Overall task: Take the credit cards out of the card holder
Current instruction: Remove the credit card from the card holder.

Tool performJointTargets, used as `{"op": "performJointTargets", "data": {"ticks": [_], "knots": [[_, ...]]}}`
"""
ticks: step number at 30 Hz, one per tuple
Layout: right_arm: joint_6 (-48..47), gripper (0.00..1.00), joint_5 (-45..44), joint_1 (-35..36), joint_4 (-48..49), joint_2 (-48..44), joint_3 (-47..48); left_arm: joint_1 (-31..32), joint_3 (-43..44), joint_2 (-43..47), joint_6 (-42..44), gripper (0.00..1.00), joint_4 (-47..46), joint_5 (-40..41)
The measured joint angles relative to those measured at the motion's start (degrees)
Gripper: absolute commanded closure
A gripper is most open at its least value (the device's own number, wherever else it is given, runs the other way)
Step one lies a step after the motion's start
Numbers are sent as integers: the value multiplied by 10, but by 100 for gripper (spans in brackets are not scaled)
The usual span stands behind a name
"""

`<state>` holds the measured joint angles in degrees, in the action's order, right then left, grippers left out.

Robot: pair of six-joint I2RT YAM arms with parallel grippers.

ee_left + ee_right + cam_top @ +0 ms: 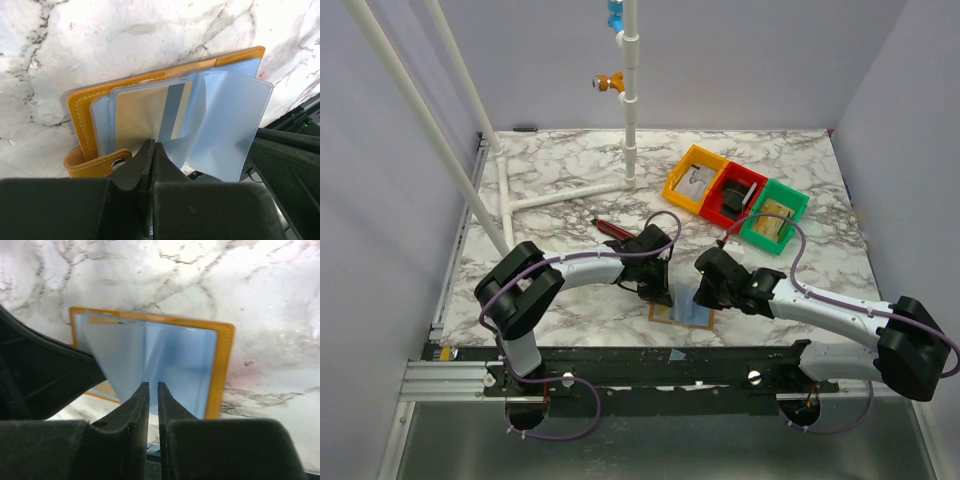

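Note:
The card holder (665, 316) lies open near the table's front edge, mustard-brown with pale blue plastic sleeves (235, 120). One credit card (142, 117), tan with a grey stripe, sits inside a sleeve on the holder's (80, 107) snap-tab side. My left gripper (152, 146) is shut, its tips down at that sleeve's near edge with nothing visible between them. From the other side my right gripper (151, 385) stands over the holder (225, 365), jaws a narrow slit apart and empty. A loose sleeve leaf (117, 352) stands up just left of its tips.
Orange (696, 180), red (734, 196) and green (774, 217) bins sit in a row at the back right. A red-and-black utility knife (611, 229) lies behind the left arm. A white pipe frame (630, 150) rises at the back. The table's front rail runs just below the holder.

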<state>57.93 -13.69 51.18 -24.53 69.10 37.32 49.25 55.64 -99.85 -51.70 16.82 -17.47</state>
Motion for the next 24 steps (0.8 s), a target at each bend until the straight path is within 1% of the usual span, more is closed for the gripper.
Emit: {"op": "performJointTargets", "data": {"ticks": [6,9,16,24], "knots": [[1,81,-17,-12,-42,-21,-10,0,17,-10,3,100,2,-1],[3,76,-29,-17,-60,-42,-9,5,32,-19,9,100,6,-2],[5,75,-55,-18,-105,-82,9,28,69,-42,14,100,14,-8],[5,75,-64,-18,-119,-97,24,54,94,-61,14,100,19,-19]]}}
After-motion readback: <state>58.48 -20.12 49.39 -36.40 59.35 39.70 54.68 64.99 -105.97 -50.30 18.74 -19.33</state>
